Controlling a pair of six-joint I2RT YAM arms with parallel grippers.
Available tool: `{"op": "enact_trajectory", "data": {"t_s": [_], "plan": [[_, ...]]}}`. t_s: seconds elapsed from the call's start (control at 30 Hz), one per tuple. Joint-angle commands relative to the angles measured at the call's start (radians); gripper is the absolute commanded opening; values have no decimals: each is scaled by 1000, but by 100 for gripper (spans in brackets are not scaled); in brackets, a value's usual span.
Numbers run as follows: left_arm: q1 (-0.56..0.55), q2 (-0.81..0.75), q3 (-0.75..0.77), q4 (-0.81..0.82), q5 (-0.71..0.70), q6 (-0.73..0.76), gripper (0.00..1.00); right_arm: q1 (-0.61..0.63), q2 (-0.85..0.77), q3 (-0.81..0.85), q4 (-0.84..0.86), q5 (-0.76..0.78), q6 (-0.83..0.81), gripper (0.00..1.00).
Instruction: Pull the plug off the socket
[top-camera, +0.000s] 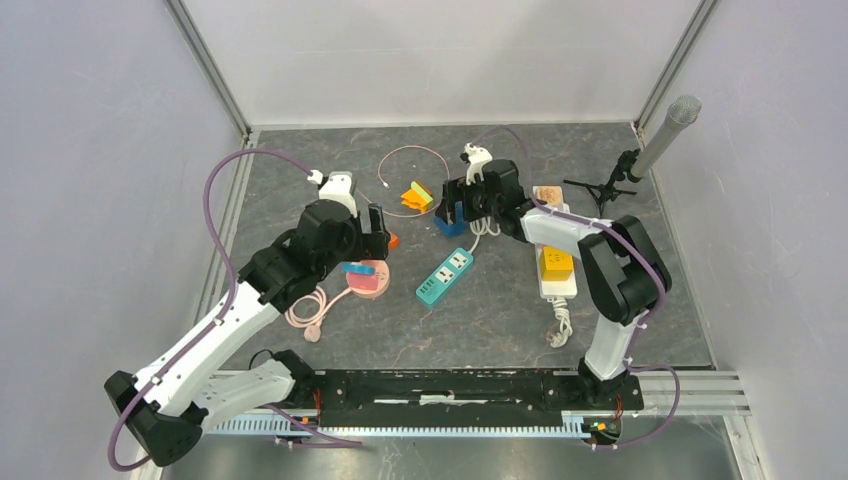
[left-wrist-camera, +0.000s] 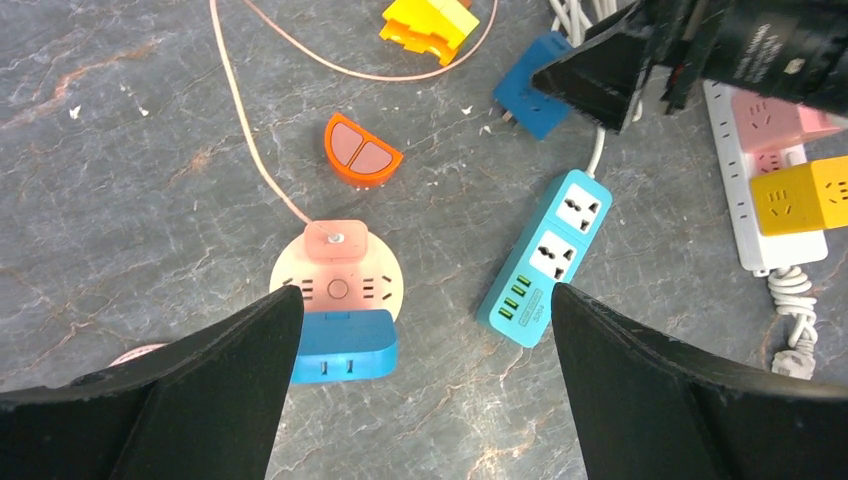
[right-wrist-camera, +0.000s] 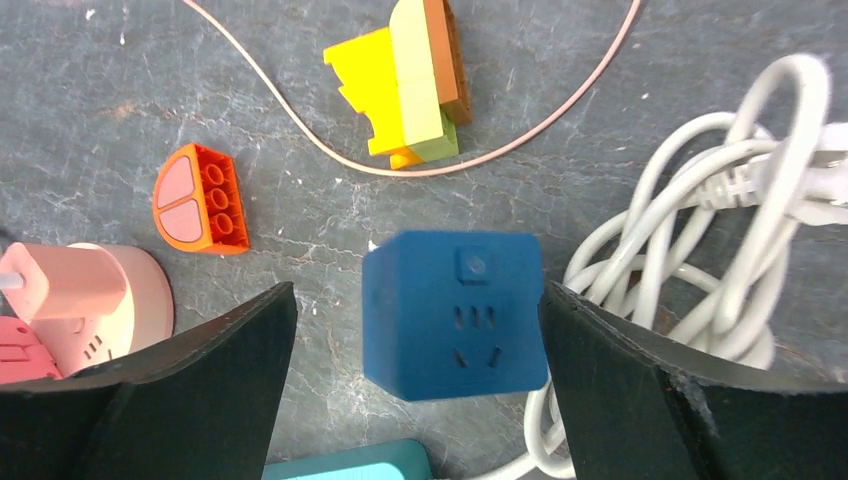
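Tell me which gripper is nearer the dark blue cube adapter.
Right. The right gripper straddles the dark blue cube adapter; the left gripper hovers over the round pink socket, well away.

— What is the tabletop (top-camera: 500, 320) like?
— Dark grey and veined like stone, with pale streaks.
— And around it?
— Plain pale walls: a left wall (top-camera: 90, 150), a right wall (top-camera: 780, 200) and a whiter back panel (top-camera: 440, 50). 2 metal posts (top-camera: 210, 65) rise at the far corners.
— Any furniture?
— Only a grey microphone (top-camera: 668, 135) on a small black tripod (top-camera: 600, 190), near the right wall. The light is soft and even.
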Motion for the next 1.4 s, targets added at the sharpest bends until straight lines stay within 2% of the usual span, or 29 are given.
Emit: {"op": "enact_trajectory", "data": {"t_s": [0.0,0.2,0.37,0.57,0.63,0.77,0.97,1.07,1.17,1.37], "plan": [[11,-5,41,-55,8,-30,100,-3,-121,5,-10,56,-27,94],[14,-59,39,-95,5,-37,100,0,-308,-110,-28,79,-28,94],[14,-147,10,-118,14,-46,100,-1,-505,-222,-141,179,-67,93],[14,-217,-9,-121,104,-44,100,-2,-725,-278,-380,521,-106,94],[14,-223,-3,-121,153,-25,100,-5,-749,-261,-504,664,-109,95],[14,-233,1,-103,216,-5,100,-19,-759,-246,-649,803,-76,96],[13,-230,-23,-34,291,-56,100,-90,-782,-301,-595,715,-35,97],[14,-210,-67,78,428,-112,100,-136,-729,-289,-566,649,-34,95],[14,-167,-99,185,497,-165,100,-176,-679,-268,-527,546,-57,83],[14,-41,-89,333,557,-206,100,-211,-629,-246,-468,515,-37,57]]}}
